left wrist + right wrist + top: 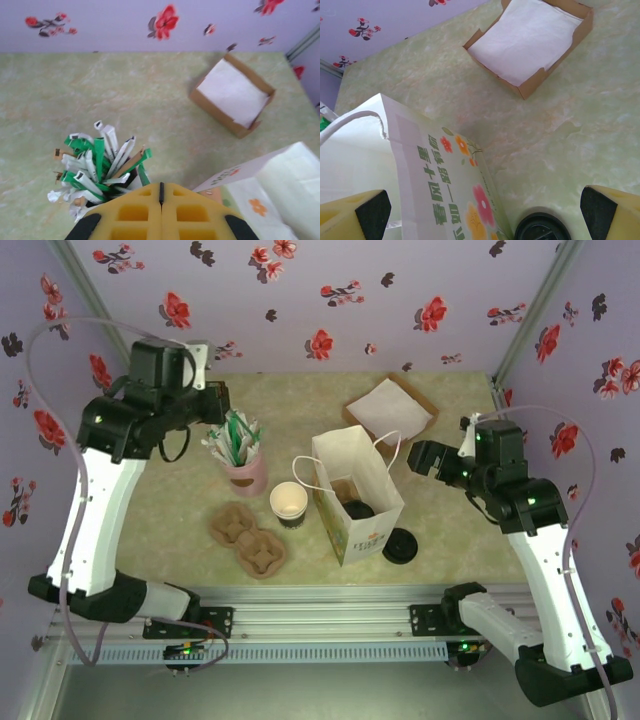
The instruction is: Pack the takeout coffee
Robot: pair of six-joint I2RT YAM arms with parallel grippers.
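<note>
The takeout coffee cup [288, 502] stands open on the table, white inside and dark brown outside, just left of the white flowered paper bag [355, 495]. Its round black lid [400, 545] lies flat on the table right of the bag and shows as the lid [542, 232] in the right wrist view beside the bag [445, 200]. A dark round shape sits inside the bag's open mouth. My left gripper [215, 410] hangs above and behind the pink stirrer cup; this gripper [161, 187] is shut, yellow pads pressed together. My right gripper [425, 458] is open, right of the bag, with nothing between its jaws [490, 220].
The pink cup of green-and-white stirrers [243, 455] stands left of the coffee cup, its stirrers [95, 162] just under my left fingers. One brown pulp carrier lies at the front. A cardboard box of napkins [390, 410] sits at the back right.
</note>
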